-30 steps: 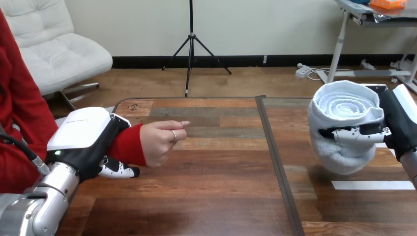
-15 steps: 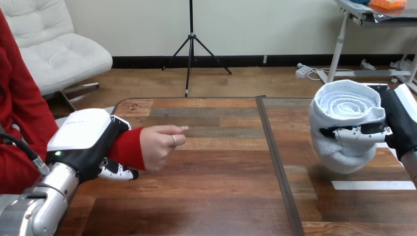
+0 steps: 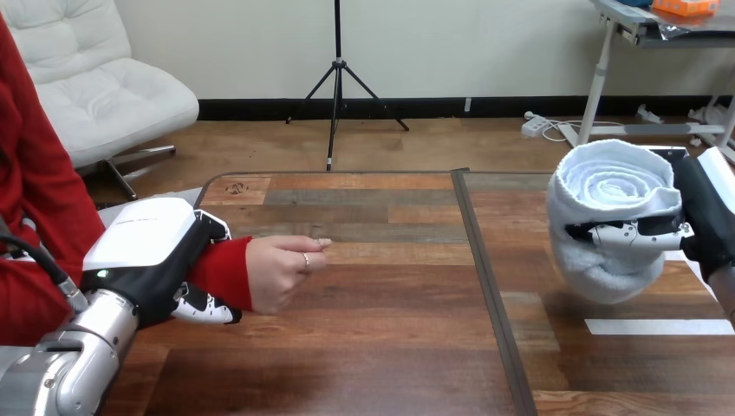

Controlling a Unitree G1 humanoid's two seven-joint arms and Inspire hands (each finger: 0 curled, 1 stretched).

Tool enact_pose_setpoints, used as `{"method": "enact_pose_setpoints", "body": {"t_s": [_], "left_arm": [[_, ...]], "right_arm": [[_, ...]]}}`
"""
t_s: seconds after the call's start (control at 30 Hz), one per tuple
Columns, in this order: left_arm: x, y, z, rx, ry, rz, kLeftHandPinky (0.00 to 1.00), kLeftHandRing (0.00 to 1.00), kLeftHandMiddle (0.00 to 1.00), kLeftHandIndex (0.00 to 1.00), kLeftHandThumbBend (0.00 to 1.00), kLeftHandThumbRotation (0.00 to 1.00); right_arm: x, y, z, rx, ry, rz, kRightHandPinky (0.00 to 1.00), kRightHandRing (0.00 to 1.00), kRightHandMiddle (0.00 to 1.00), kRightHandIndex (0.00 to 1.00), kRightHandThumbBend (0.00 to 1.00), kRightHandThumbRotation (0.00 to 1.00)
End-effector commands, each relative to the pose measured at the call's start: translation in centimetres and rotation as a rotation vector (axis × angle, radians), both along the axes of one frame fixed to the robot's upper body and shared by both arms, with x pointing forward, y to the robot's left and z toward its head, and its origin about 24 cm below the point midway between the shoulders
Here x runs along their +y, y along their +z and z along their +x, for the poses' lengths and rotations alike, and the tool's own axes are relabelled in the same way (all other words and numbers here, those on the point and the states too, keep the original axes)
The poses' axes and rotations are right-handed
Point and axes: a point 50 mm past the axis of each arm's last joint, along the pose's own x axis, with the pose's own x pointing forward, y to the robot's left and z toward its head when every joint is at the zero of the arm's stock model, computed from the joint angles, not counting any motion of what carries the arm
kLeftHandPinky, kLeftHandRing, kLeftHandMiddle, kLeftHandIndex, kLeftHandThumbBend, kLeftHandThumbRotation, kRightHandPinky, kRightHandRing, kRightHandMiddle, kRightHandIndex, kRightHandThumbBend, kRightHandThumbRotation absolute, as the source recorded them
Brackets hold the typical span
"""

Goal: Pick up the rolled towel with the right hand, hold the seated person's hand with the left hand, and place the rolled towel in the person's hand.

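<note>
- The left hand (image 3: 146, 251) is at the table's (image 3: 390, 338) near left, its white back turned up.
- Its fingers (image 3: 204, 306) curl under the person's red-sleeved wrist (image 3: 224, 270) and its thumb lies along the near side, so it is grasping the wrist.
- The person's hand (image 3: 282, 270) sticks out to the right of that grip. It is loosely curled, just above the wood, left of the table's middle seam.
- The right hand (image 3: 706, 221) is at the far right with its arm running off the right edge.
- Its fingers (image 3: 628, 234) wrap across the front of the towel (image 3: 607, 195), clasping it.
- The towel is a white roll held with its spiral end facing up. It is raised off the table, with its shadow on the wood below.
- The towel is well apart from the person's hand, on the other side of the seam.
- A white strip (image 3: 659, 327) lies flat on the table, near the towel's shadow.
</note>
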Motion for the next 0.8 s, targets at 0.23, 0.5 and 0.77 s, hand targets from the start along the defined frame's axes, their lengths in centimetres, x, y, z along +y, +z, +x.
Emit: {"method": "enact_pose_setpoints", "body": {"t_s": [0.23, 0.5, 0.77], "left_arm": [[-0.4, 2.4, 0.7, -0.106, -0.018, -0.006, 0.28, 0.34, 0.38, 0.36, 0.74, 0.0], [-0.4, 2.4, 0.7, -0.1, -0.018, -0.013, 0.27, 0.32, 0.37, 0.35, 0.72, 0.0], [-0.5, 2.4, 0.8, -0.089, -0.017, -0.013, 0.28, 0.33, 0.37, 0.35, 0.72, 0.0]], "right_arm": [[0.9, 2.9, 1.3, -0.146, 0.022, 0.085, 0.33, 0.38, 0.42, 0.44, 0.82, 0.0], [1.4, 2.6, 1.4, -0.15, 0.034, 0.121, 0.29, 0.34, 0.4, 0.44, 0.81, 0.0], [1.9, 2.5, 1.5, -0.153, 0.038, 0.144, 0.31, 0.37, 0.41, 0.44, 0.82, 0.0]]}}
